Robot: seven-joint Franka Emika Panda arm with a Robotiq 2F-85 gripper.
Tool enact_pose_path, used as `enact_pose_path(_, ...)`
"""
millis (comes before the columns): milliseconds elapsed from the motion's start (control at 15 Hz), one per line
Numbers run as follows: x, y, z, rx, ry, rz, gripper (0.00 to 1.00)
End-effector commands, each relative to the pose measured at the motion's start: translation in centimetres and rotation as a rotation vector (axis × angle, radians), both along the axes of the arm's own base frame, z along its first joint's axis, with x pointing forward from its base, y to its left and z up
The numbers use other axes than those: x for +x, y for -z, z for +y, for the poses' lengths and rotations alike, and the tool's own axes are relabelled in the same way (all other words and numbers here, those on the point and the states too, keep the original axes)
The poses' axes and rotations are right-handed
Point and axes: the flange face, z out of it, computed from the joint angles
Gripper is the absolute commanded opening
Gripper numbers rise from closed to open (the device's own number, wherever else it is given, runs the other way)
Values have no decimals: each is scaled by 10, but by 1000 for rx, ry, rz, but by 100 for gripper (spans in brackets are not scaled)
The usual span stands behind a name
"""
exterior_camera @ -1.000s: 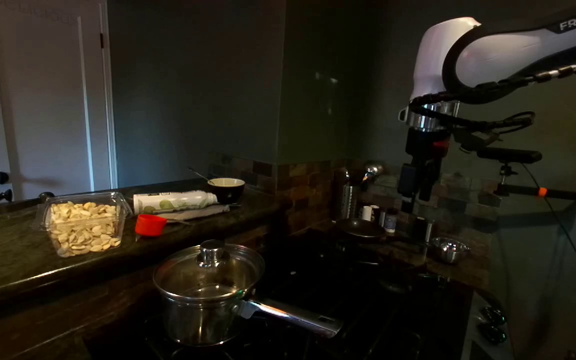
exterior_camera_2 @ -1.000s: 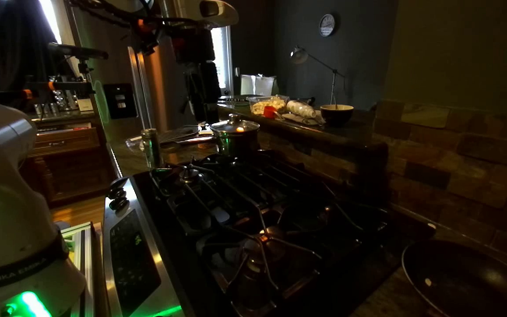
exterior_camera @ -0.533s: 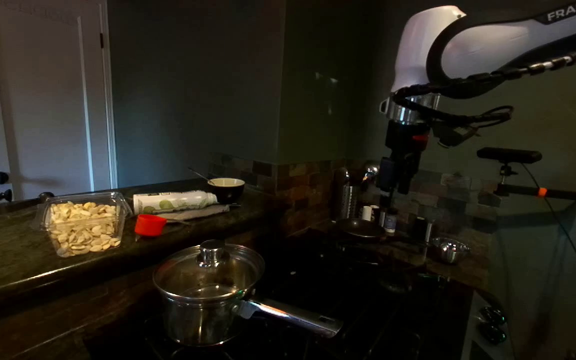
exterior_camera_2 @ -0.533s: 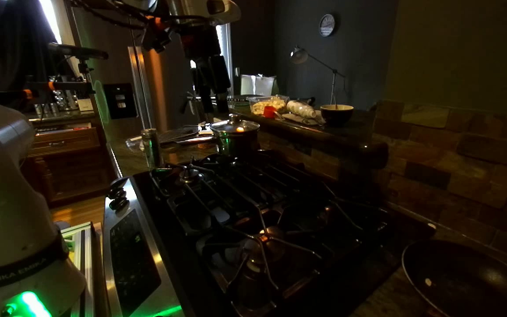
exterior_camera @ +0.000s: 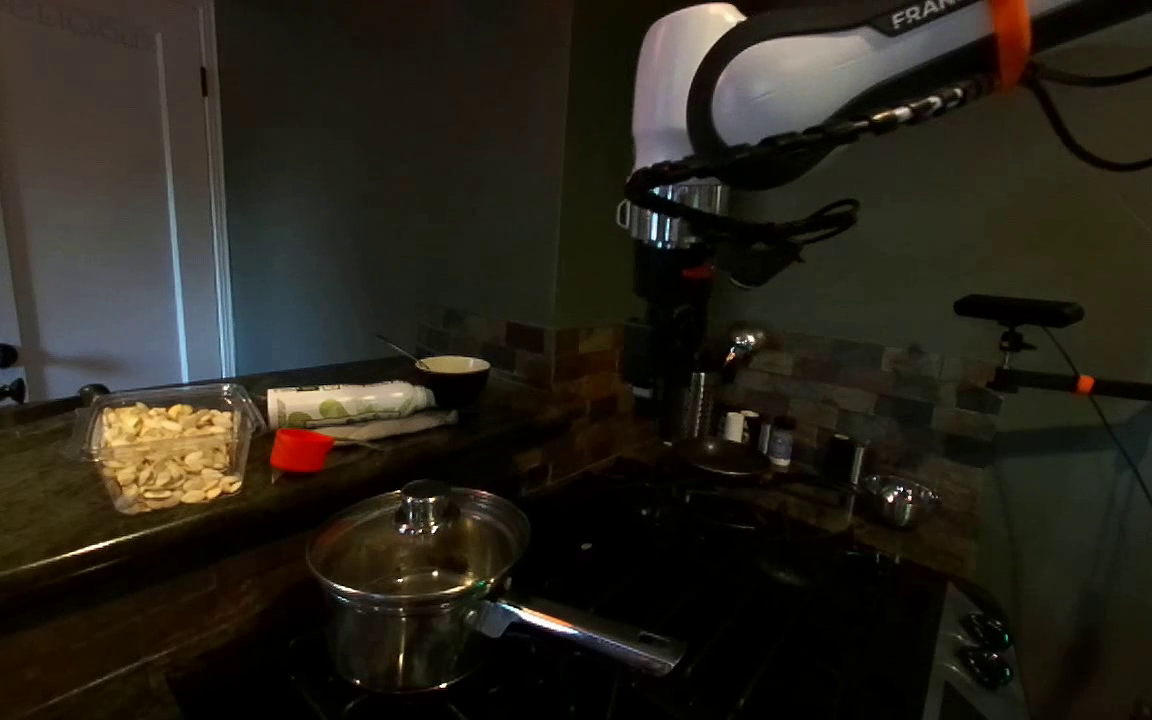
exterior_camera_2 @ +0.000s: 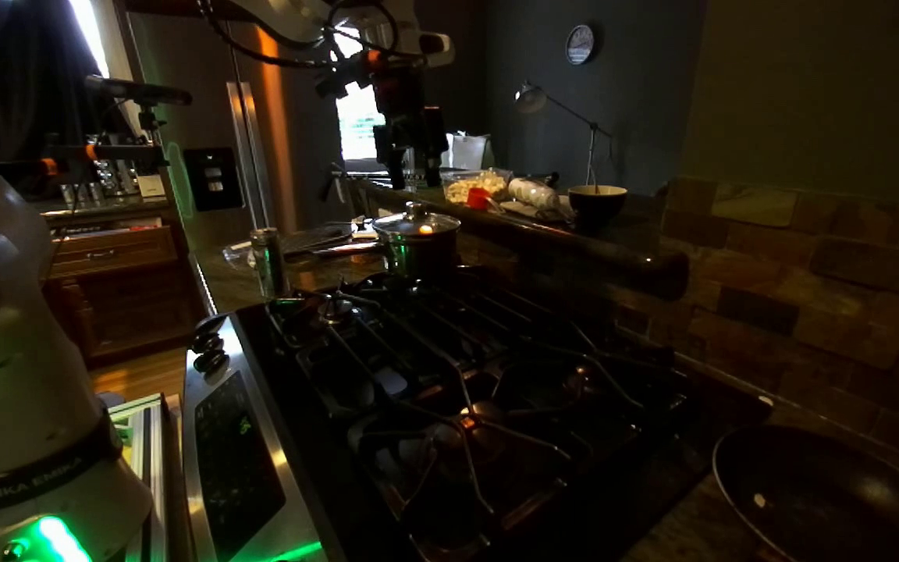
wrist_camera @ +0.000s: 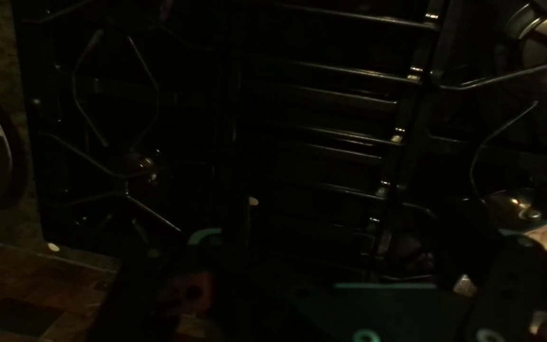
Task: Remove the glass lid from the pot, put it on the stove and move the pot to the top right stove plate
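The glass lid with its steel knob sits on the steel pot; lid and pot show in both exterior views. The pot stands on the black stove beside the raised counter, its long handle reaching out over the cooktop. My gripper hangs well above the stove, pointing down, apart from lid and pot. Its fingers stand apart with nothing between them in an exterior view. The wrist view shows the fingers wide apart above the stove grates. Shiny metal at its right edge may be the lid.
A black pan stands beside the stove. On the raised counter are a plastic box of nuts, a red cup, a white bottle and a bowl. A steel bowl stands near the wall.
My gripper has moved across above the stove, leftward in one view and rightward in the other, toward the counter side. The lid and pot have not moved.
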Motion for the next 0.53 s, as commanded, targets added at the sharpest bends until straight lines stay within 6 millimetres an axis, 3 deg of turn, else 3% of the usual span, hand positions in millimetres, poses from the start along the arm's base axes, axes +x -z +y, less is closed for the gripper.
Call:
enact_pose_path(0, 6, 1, 1, 1, -5, 9, 100)
enact_pose_path(200, 13, 3, 2, 14, -8, 3, 100)
enact_pose_path(467, 41, 1, 52, 108, -124, -125, 100)
